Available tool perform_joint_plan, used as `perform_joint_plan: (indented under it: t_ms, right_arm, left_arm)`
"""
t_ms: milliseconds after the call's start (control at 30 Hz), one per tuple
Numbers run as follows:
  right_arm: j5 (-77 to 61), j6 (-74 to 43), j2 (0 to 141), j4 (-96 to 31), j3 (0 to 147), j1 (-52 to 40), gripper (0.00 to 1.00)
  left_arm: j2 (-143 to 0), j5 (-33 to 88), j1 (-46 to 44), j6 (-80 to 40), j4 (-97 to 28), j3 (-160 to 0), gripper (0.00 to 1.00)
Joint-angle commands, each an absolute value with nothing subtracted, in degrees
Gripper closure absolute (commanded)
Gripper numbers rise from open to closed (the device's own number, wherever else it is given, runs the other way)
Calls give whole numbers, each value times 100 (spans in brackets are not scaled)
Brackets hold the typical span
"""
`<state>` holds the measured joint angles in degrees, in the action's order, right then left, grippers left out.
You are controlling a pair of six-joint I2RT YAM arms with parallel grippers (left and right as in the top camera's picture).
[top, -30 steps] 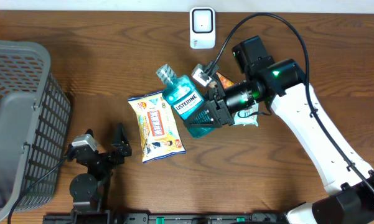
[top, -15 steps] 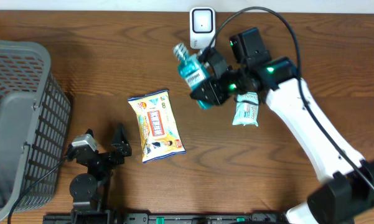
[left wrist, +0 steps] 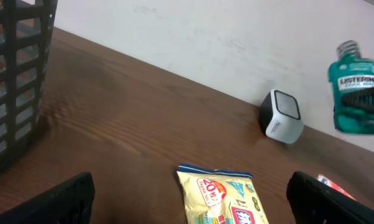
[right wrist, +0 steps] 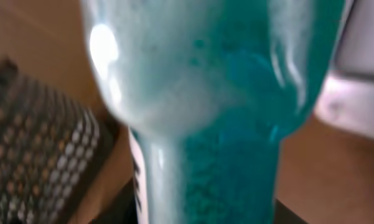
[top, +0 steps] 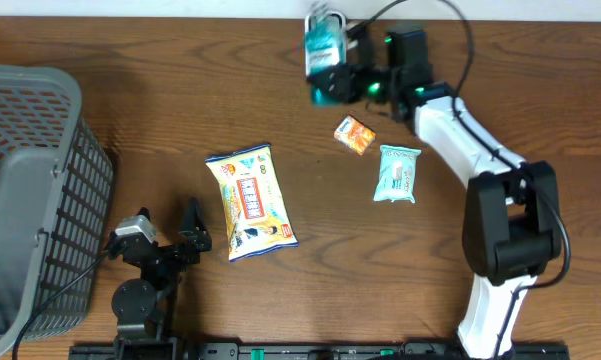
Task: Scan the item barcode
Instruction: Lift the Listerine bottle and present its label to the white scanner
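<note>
A grey basket is seen at the far left of the wooden counter. The left hand is set near the front edge, its fingers spread wide and nothing held between them. A yellow snack packet is laid flat just to its right. At the back edge, the mouthwash bottle is held up above the counter by the right hand, which is closed partway around the bottle's lower body. The white scanner is shown near the bottle in the left wrist view. A small orange box and a teal sachet are seen further right. The bottle is judged rigid, smooth and probably slippery, with liquid weight that can shift. It is best gripped across the broad lower body, so that the label is kept uncovered for the scanner.
</note>
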<state>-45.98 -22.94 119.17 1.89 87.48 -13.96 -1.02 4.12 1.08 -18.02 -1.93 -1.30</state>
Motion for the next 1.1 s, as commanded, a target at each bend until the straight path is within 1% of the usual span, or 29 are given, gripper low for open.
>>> perform_joint_plan:
  t_ms: [0, 133, 300, 467, 600, 700, 1000, 1067]
  right_arm:
    - [-5214, -3426, 12202, 902, 8847, -1393, 99]
    - [-5266, -3889, 12615, 1616, 9002, -1474, 99]
    - [-5103, -4209, 13181, 1653, 9542, -1533, 99]
    - [-5050, -4217, 13701, 1647, 10302, -1535, 99]
    - [-4967, -3972, 13861, 1275, 10803, -1549, 99]
    - [-4458, -3747, 13867, 714, 10938, -1575, 99]
    - [-4278, -3509, 13876, 537, 10956, -1516, 99]
    - [-4320, -3498, 13847, 263, 11056, -1481, 99]
  left_arm:
    - [-71, 467, 128, -1789, -360, -23, 3]
    - [-71, 467, 128, -1789, -360, -23, 3]
    - [-71, 467, 128, -1789, -360, -23, 3]
    - [-71, 467, 128, -1789, -360, -23, 3]
    - [-71, 467, 128, -1789, -360, -23, 3]
    - [-71, 467, 128, -1789, -360, -23, 3]
    - [-71, 467, 128, -1789, -360, -23, 3]
    - [-71, 467, 128, -1789, -360, -23, 3]
